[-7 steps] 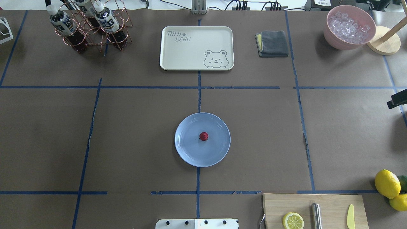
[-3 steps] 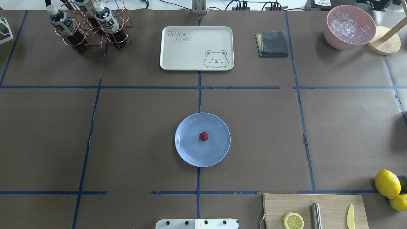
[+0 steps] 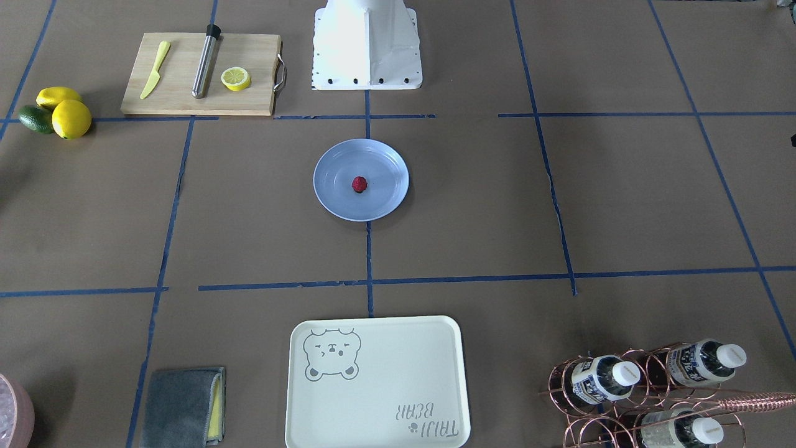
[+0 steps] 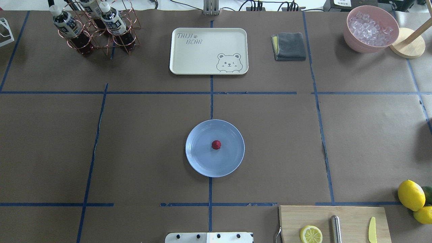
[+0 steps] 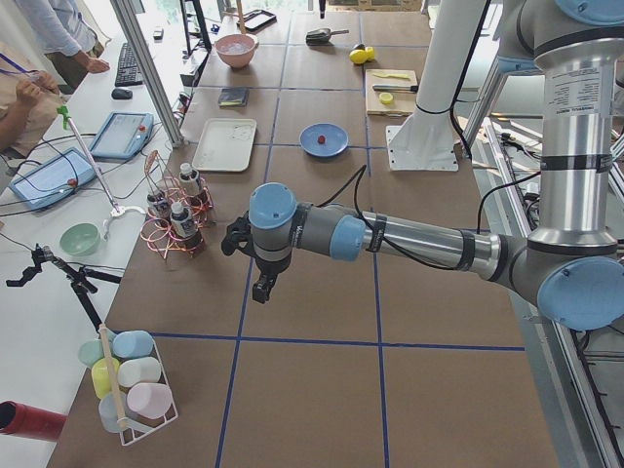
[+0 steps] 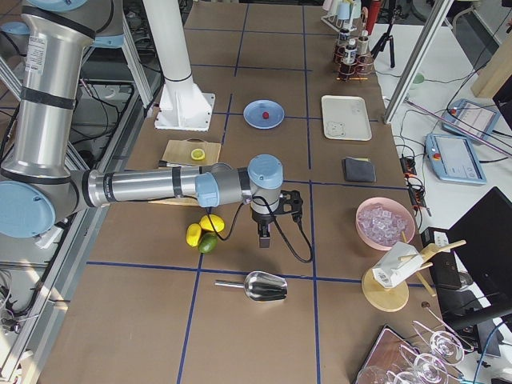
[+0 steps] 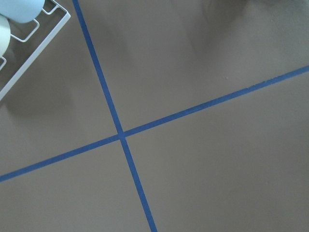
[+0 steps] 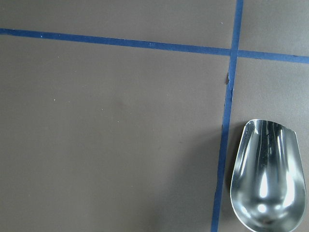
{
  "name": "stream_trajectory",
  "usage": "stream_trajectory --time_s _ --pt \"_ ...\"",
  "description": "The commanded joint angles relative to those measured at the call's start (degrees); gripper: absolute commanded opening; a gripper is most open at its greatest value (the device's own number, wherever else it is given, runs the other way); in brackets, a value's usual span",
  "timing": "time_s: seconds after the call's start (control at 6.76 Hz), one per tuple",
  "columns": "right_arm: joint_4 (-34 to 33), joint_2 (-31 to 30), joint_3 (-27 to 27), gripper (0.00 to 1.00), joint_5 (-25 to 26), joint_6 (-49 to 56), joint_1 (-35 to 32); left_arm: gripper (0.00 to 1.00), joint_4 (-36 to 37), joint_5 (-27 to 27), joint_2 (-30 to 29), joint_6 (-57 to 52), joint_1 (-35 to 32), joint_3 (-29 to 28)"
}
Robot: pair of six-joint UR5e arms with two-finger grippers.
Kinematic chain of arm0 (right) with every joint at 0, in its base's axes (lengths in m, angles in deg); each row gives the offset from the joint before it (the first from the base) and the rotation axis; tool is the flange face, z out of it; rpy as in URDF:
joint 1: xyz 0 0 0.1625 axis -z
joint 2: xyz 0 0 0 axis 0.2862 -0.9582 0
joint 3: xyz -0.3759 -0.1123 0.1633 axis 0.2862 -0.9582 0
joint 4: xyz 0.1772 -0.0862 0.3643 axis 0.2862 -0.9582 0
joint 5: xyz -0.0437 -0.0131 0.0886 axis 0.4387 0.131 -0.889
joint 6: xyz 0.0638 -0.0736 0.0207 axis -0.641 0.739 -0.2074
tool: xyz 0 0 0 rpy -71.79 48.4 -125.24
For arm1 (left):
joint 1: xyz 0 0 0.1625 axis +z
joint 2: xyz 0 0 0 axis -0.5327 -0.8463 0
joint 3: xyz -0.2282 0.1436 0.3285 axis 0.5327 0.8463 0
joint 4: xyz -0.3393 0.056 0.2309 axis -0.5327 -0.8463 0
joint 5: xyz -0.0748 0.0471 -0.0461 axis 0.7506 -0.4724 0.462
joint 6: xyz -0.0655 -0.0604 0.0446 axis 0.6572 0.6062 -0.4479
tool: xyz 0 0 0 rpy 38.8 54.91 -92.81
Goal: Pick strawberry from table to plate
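The strawberry (image 4: 216, 144) is a small red berry lying in the middle of the round light-blue plate (image 4: 202, 163), which stands at the centre of the brown table (image 4: 145, 145). Nothing touches either of them. Neither gripper shows in the overhead or front-facing view. In the exterior left view my left gripper (image 5: 263, 289) points down over the table's left end, far from the plate (image 5: 336, 146). In the exterior right view my right gripper (image 6: 265, 234) points down over the right end, past the lemons. Whether either is open or shut I cannot tell.
A cream bear tray (image 4: 208, 50), grey cloth (image 4: 289, 46), copper bottle rack (image 4: 98, 28) and pink ice bowl (image 4: 351, 37) line the far side. A cutting board (image 4: 351, 219) with a lemon slice (image 4: 311, 234) and lemons (image 4: 410, 195) are near right. A metal scoop (image 8: 268, 179) lies below the right wrist.
A dark part of the right arm that showed at the overhead view's right edge one second ago has left the view. The strawberry and plate have not moved.
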Motion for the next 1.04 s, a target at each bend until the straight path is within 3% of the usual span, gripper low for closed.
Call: stream_trajectory --time_s 0.0,0.44,0.89 --pt "-0.7 -1.5 1.7 1.0 -1.9 0.4 -2.0 1.0 -0.4 -0.5 2.1 0.3 0.1 0.7" --pt "-5.6 -1.2 0.8 1.0 -1.7 12.7 -5.8 1.0 -0.2 -0.5 2.4 -0.2 0.0 -1.0" --pt "-5.6 -0.7 0.8 1.0 -1.3 12.2 -5.7 1.0 5.8 -0.8 1.9 -0.2 -0.2 -2.4"
